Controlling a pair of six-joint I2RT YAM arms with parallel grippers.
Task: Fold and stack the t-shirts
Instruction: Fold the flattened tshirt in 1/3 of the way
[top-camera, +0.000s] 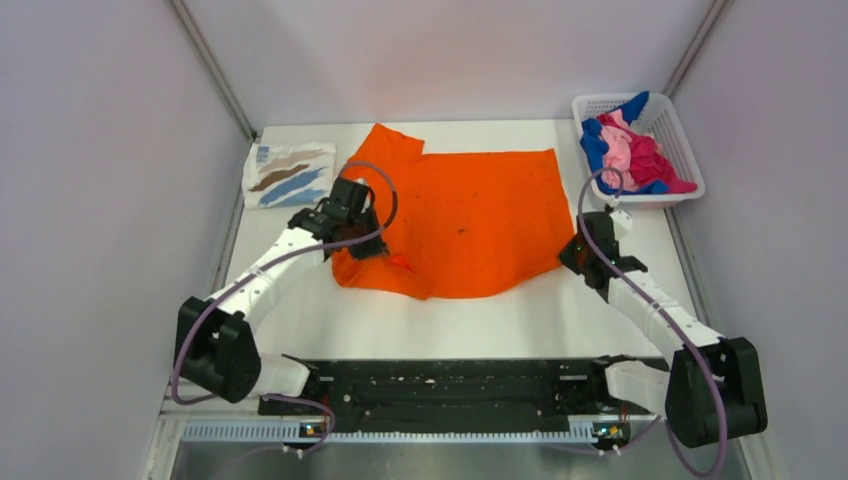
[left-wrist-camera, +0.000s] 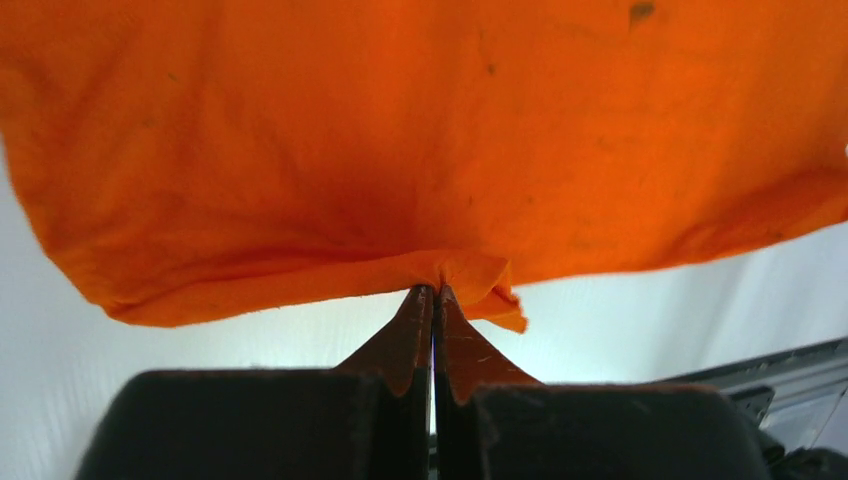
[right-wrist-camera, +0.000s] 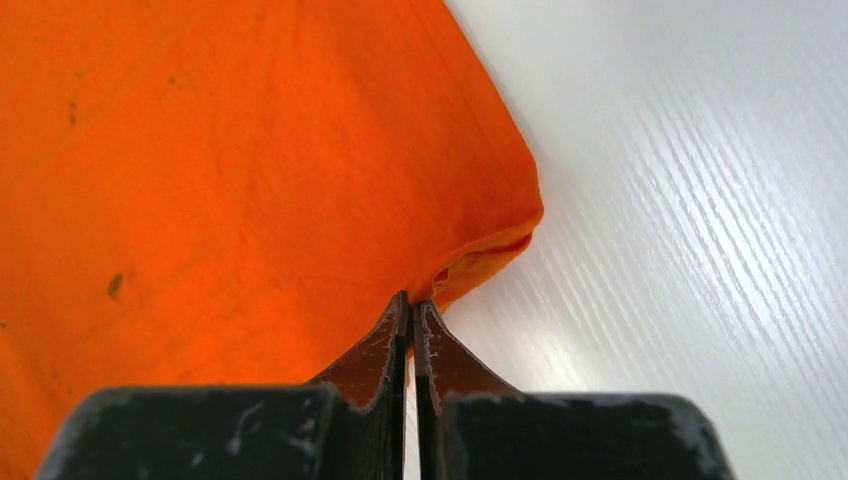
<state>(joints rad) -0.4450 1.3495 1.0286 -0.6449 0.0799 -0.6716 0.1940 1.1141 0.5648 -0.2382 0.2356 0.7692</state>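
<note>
The bright orange t-shirt (top-camera: 470, 220) lies spread on the white table, one sleeve toward the far left. My left gripper (top-camera: 372, 246) is shut on its near left edge; the left wrist view shows the cloth (left-wrist-camera: 420, 150) pinched at the fingertips (left-wrist-camera: 434, 292) and lifted off the table. My right gripper (top-camera: 572, 252) is shut on the shirt's near right corner (right-wrist-camera: 480, 250), pinched at the tips (right-wrist-camera: 411, 300). A folded white t-shirt with brown and blue streaks (top-camera: 288, 173) lies at the far left. Blue, pink and magenta shirts (top-camera: 628, 148) lie bunched in the basket.
The white lattice basket (top-camera: 680, 135) stands at the far right corner of the table. A black rail (top-camera: 460, 385) runs along the near edge between the arm bases. Grey walls close in the left, right and back.
</note>
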